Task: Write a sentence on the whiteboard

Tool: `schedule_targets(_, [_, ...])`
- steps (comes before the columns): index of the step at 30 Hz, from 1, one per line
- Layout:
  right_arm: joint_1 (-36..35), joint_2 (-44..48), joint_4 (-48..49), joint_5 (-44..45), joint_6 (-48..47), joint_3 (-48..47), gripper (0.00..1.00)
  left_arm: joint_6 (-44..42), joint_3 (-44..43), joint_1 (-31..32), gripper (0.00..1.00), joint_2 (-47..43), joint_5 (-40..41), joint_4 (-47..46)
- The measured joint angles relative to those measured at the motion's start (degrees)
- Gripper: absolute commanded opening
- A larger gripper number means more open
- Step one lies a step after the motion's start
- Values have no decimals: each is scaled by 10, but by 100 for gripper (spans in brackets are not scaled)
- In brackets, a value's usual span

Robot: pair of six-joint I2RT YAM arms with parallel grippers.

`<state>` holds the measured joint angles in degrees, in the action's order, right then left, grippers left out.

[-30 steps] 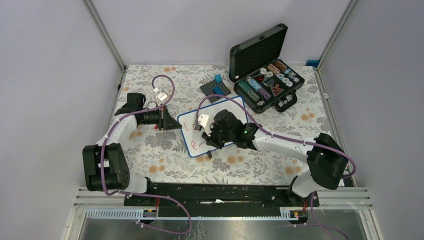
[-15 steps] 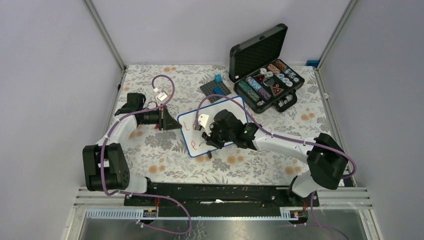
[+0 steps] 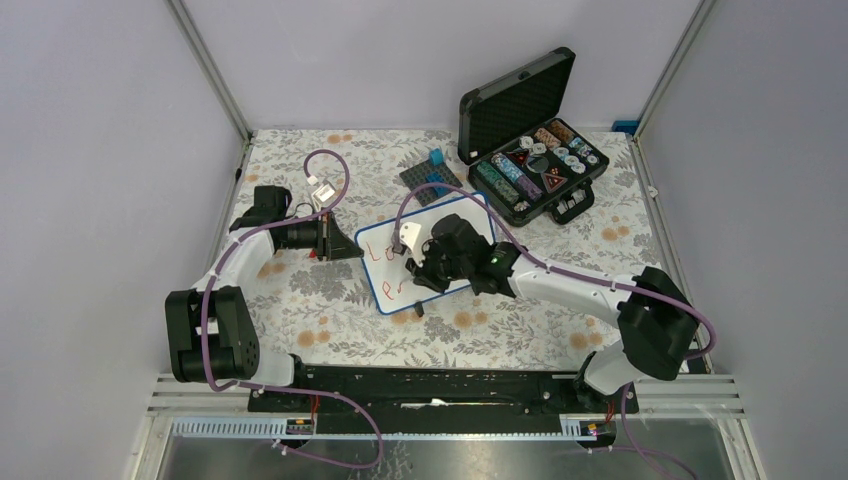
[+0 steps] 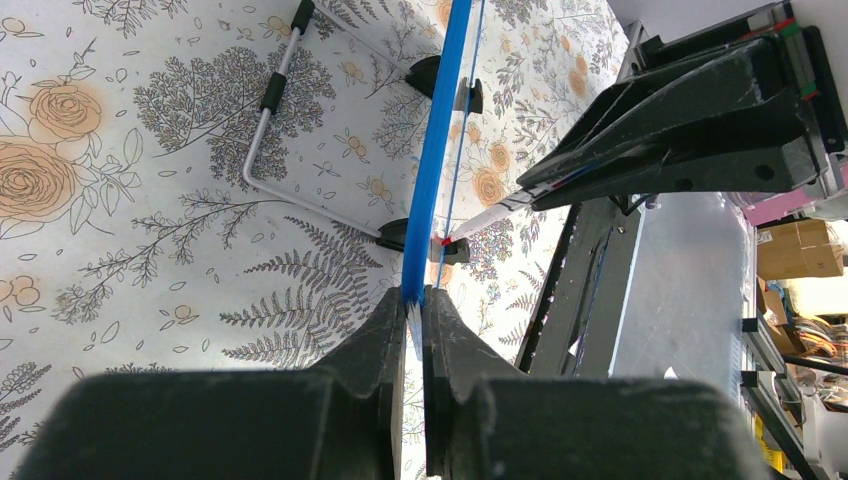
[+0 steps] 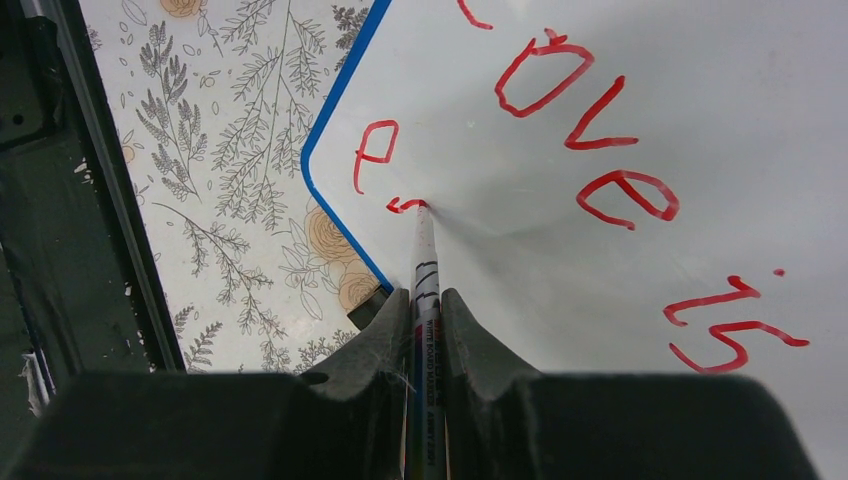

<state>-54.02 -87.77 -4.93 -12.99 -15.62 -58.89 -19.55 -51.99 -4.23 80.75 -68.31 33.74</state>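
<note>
**Writing the second line: fault conditions**

Status: the whiteboard [image 5: 700,90] stands tilted at mid-table on the floral tablecloth [image 4: 150,200]. The left gripper [image 4: 413,310] has its fingers pinched together on the thin blue frame [image 4: 437,150] at the board's left edge. The right gripper [image 5: 427,300] is clamped on a marker [image 5: 425,260], whose tip touches the board surface. The sentence [image 5: 600,140] so far reads "Love is" on the first line. The second line shows a "P" and the start of a further stroke.

Probable faults:

1. Board shift. The left fingers hold only a narrow strip of frame. Sideways drag from the marker tip could pivot the board in that pinch and distort the letters.
2. Marker slip. The marker barrel is smooth and gripped along its length. Excess downward pressure could push it back between the fingers, lifting the tip and leaving gaps in the stroke.
3. Smearing. The right wrist works above the first line. A low pass over fresh ink would likely smudge "Love is".
4. Line drift. The second line starts close to the board's near corner, so a slanted baseline could run text off the board or into the first line.
</note>
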Motion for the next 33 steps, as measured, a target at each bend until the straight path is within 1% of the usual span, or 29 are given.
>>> schedule_targets(10, [8, 8, 0, 0, 0, 2, 0, 0, 0, 0, 0, 0, 0, 0])
schedule_targets(20, [8, 10, -1, -9, -1, 22, 0, 0, 0, 0, 0, 0, 0, 0])
schedule_targets(33, [7, 24, -23, -15, 0, 29, 0, 0, 0, 0, 0, 0, 0, 0])
